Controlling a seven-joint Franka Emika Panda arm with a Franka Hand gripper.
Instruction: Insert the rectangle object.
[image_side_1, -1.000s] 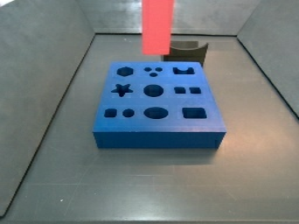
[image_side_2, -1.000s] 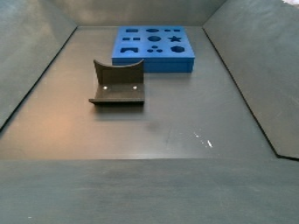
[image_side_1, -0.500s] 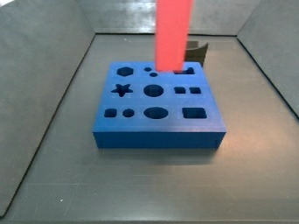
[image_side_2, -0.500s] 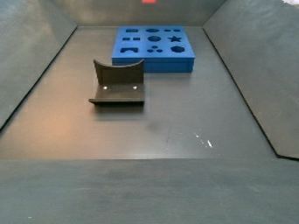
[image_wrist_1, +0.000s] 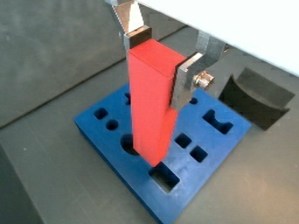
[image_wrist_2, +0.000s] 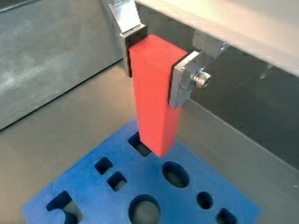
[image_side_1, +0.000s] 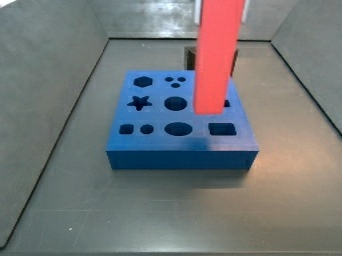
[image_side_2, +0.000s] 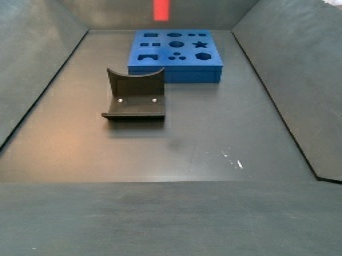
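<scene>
**Red bar held upright over the blue block**

The gripper (image_wrist_1: 160, 59) was clamped on the red bar (image_wrist_1: 152, 109), its flat silver fingers (image_wrist_1: 187, 80) pressed against opposite sides of the bar's upper end. Both wrist views showed this grip; in the second one the gripper (image_wrist_2: 156, 57) held the red bar (image_wrist_2: 153, 101) the same way, with the bar hanging straight down from between the plates.

The bar stood upright above the blue block (image_wrist_1: 117, 149), and its lower end was over the block's top face. In a wrist view the end sat just beside a rectangular hole (image_wrist_1: 166, 178) near the block's edge. Whether the tip touched the block or was slightly above it could not be told. In a side view the red bar (image_side_1: 218, 55) ran down from the top edge of the frame and ended over the blue block (image_side_1: 181, 135), next to the rectangular hole (image_side_1: 222, 129) in the row nearest the camera. The gripper itself was out of frame there except for the tips of its fingers.

In another side view only a small piece of the red bar (image_side_2: 162, 10) showed at the top edge, above the blue block (image_side_2: 175, 54) at the far end of the floor. The fixture (image_side_2: 134, 96) stood on the grey floor (image_side_2: 201, 150), near the block, and showed as a dark shape (image_wrist_1: 260, 94) beyond the block in a wrist view.
</scene>
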